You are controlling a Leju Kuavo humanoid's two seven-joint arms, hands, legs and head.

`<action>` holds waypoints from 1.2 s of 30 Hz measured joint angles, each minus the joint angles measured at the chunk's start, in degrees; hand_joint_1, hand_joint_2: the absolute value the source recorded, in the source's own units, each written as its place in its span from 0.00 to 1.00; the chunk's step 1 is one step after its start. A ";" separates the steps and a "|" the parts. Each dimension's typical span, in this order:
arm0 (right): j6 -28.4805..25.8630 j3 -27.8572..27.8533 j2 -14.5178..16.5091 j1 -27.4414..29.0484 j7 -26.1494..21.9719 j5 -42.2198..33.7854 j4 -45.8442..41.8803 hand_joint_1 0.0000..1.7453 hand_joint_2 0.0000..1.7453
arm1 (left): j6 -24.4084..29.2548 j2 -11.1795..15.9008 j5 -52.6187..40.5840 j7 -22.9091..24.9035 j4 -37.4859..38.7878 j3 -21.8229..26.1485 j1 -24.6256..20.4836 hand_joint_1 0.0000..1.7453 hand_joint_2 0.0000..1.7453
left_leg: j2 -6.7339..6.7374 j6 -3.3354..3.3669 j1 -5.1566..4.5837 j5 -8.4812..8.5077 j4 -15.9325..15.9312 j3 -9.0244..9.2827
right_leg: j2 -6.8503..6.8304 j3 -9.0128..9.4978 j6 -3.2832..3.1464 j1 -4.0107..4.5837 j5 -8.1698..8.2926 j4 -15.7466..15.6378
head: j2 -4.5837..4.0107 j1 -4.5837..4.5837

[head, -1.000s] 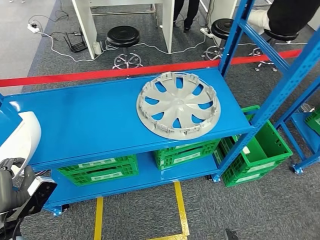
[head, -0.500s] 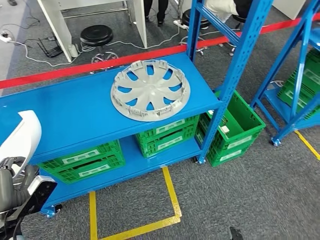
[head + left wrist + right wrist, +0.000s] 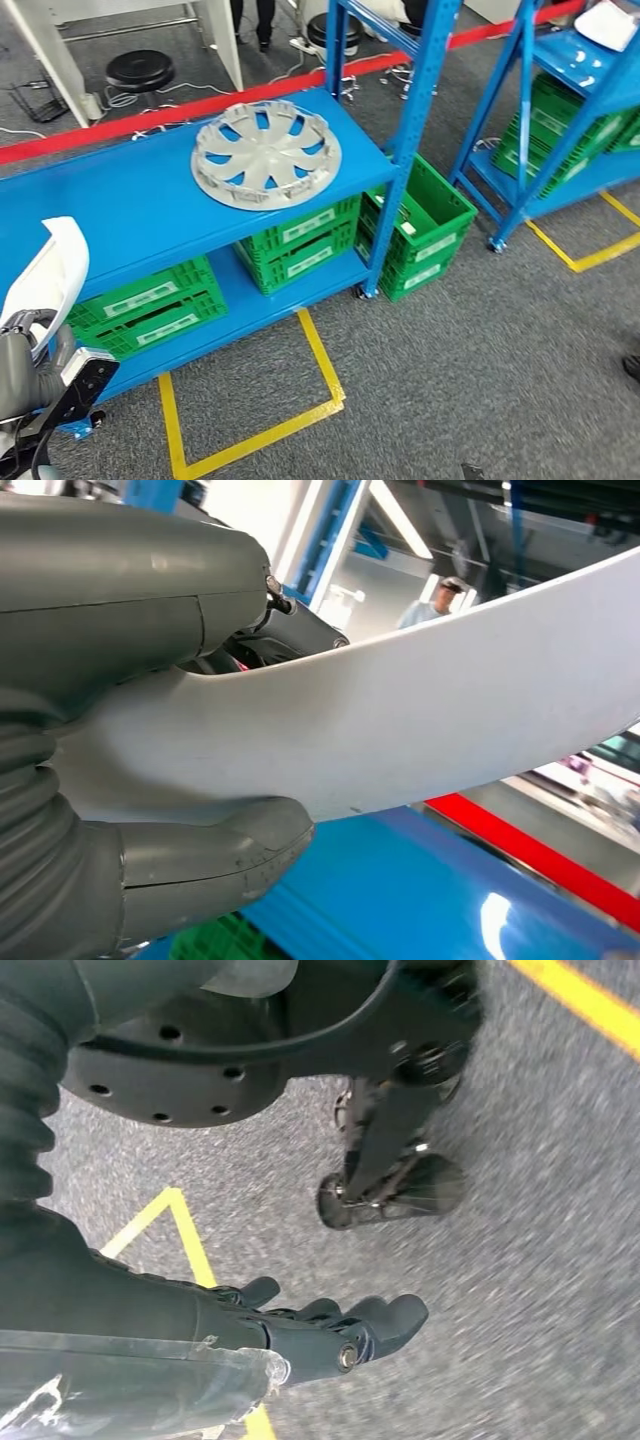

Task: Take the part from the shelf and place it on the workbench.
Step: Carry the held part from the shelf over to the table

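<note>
Clearly, our left hand (image 3: 143,780) grips the white curved part (image 3: 423,720), thumb on one face and darker fingers (image 3: 294,635) on the other; from the head view that same white part (image 3: 49,270) sits low at our left side, raised in front of the near edge of the blue shelf (image 3: 136,215) (whether it touches that edge we cannot tell). Our right hand (image 3: 332,1335) hangs over grey carpet with its fingers stretched out and a little apart, holding nothing. On the shelf's top level lies a grey wheel cover (image 3: 265,152), flat, with its spokes showing blue through the gaps. Below it, on the lower level, stand two stacks of two green crates (image 3: 298,240), and a third such stack (image 3: 423,225) sits on the floor just beside the shelf's right post. Yellow tape (image 3: 249,435) marks a square on the carpet in front of the shelf, and a red line (image 3: 151,115) runs along the floor behind it, near a black stool (image 3: 140,70).
</note>
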 joint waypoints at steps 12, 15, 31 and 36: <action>-0.58 -0.50 0.01 -0.12 0.07 0.65 -0.02 0.00 1.00 | 0.75 -0.23 -0.07 0.18 0.50 0.07 0.65 1.00 1.00 | -3.41 -2.68 0.05 -10.69 15.91 -5.25 | 1.64 2.96 -3.68 0.82 3.07 -13.82 | 0.00 -0.39; -0.77 -0.50 0.08 0.07 0.28 1.14 -0.02 0.00 1.00 | 1.14 -0.24 0.31 0.28 0.55 0.66 1.03 1.00 1.00 | -4.18 -2.12 0.01 -7.10 12.71 -0.76 | 3.86 -0.01 -3.49 0.85 5.31 -13.52 | 0.01 -0.39; -1.69 -1.24 0.59 0.34 0.21 1.67 -0.01 0.00 1.00 | 0.39 -0.75 1.10 -1.80 1.60 2.99 -0.32 1.00 1.00 | 0.41 0.40 -0.24 0.00 -0.52 0.39 | -0.76 1.83 0.40 -0.12 0.05 -2.55 | 0.00 0.30; -1.41 -2.13 0.70 -0.29 -0.23 1.33 -0.10 0.00 1.00 | -0.55 -1.25 1.23 -1.99 2.57 2.66 -2.56 1.00 1.00 | 3.41 -1.20 -0.19 1.96 -0.12 -0.70 | -2.64 9.54 -1.35 0.71 -1.32 -15.34 | 0.00 0.42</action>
